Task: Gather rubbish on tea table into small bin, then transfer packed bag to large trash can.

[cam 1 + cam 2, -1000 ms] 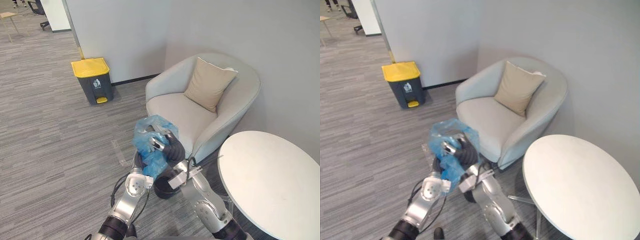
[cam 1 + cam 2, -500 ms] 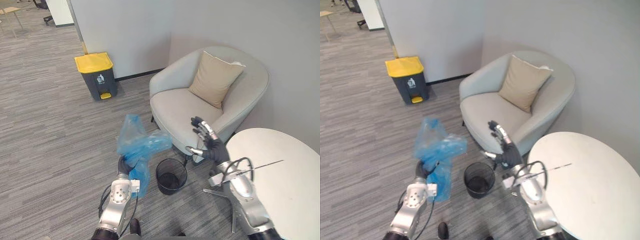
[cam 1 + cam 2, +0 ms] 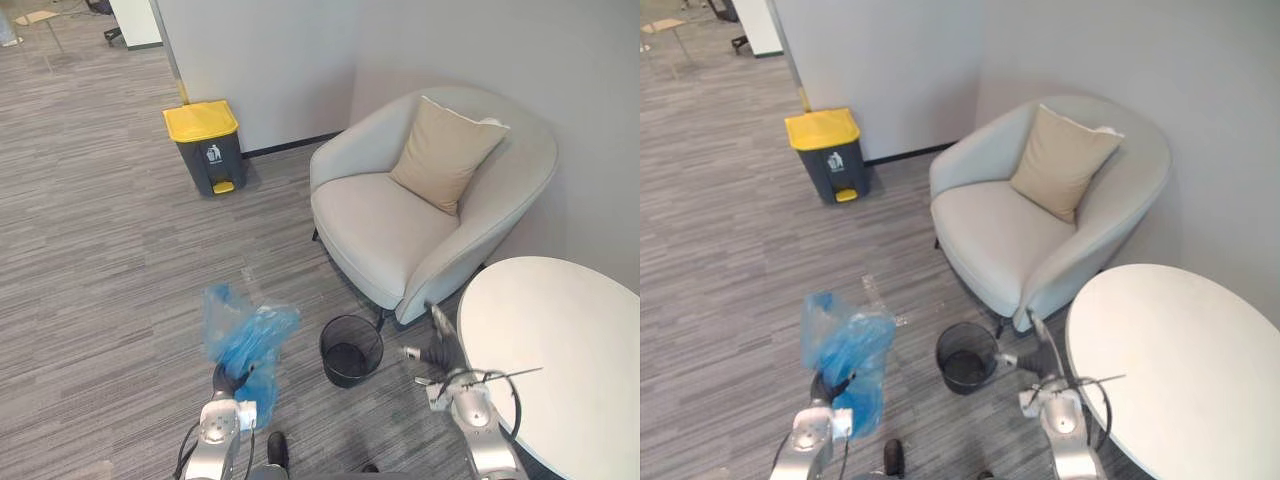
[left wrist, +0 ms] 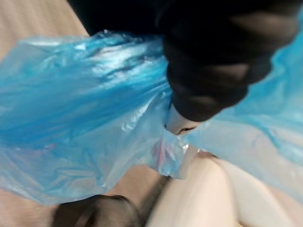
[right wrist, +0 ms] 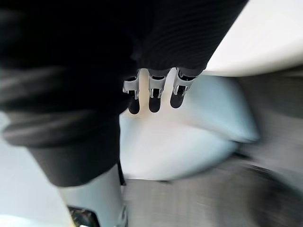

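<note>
The blue bag (image 3: pixel 245 335) is out of the small bin (image 3: pixel 350 380) and held off the floor (image 3: pixel 100 260), low at the robot's left. Its film is bunched and billows upward above the left hand (image 3: pixel 224 379), which is clenched round the gathered neck. The left wrist view shows crumpled blue plastic (image 4: pixel 85 113) pressed close against the hand. The small bin stands just to the right of the bag, between it and the armchair (image 3: pixel 380 230), with a dark mesh wall and no liner that I can make out. The right hand (image 3: pixel 440 345) hangs low beside the edge of the round white surface (image 3: pixel 560 360), its fingers (image 5: pixel 151 97) straight and released, holding nothing. The gathering step looks finished, and the step in hand is the transfer of the packed bag. The large trash can (image 3: pixel 215 165), grey with a yellow lid that is down, stands well apart against the pale wall (image 3: pixel 280 60), across open grey carpet. The next move calls for walking the bag over there without the loose film snagging or slipping, then getting the lid up, probably by its pedal, before dropping the bag in. A tan cushion (image 3: pixel 445 155) leans in the back of the armchair, which sits in the corner behind the surface.
</note>
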